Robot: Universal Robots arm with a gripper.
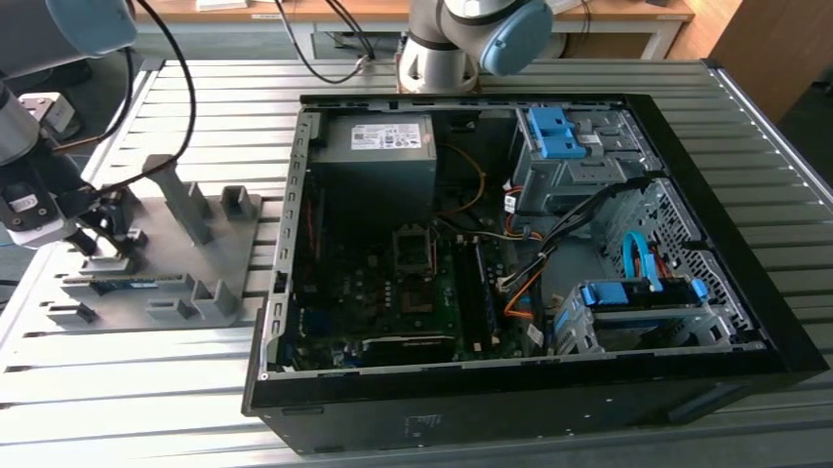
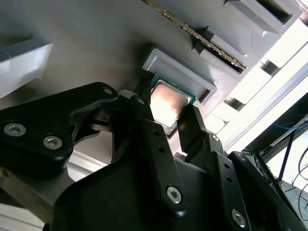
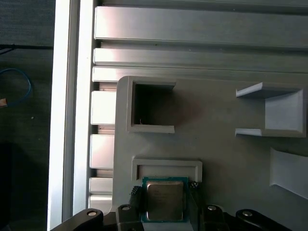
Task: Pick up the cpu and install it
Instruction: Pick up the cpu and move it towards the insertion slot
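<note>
Your gripper (image 1: 107, 242) has the cpu (image 3: 165, 201) at the tray (image 1: 248, 249).
In both wrist views its fingers (image 2: 144, 118) pinch the cpu's two sides, just beside a grey bracket (image 3: 166, 166). In the exterior view the tray lies at 9 o'clock from the case (image 1: 521, 390).

Open computer case (image 1: 521, 414) lying on a slatted aluminium table (image 1: 131, 390); inside, a grey power-supply box (image 1: 377, 161) with white label, motherboard (image 1: 390, 292), blue drive brackets (image 1: 563, 132). On the exterior view's left, beside the case, a grey fixture plate (image 1: 248, 249) with moulded pockets.
</note>
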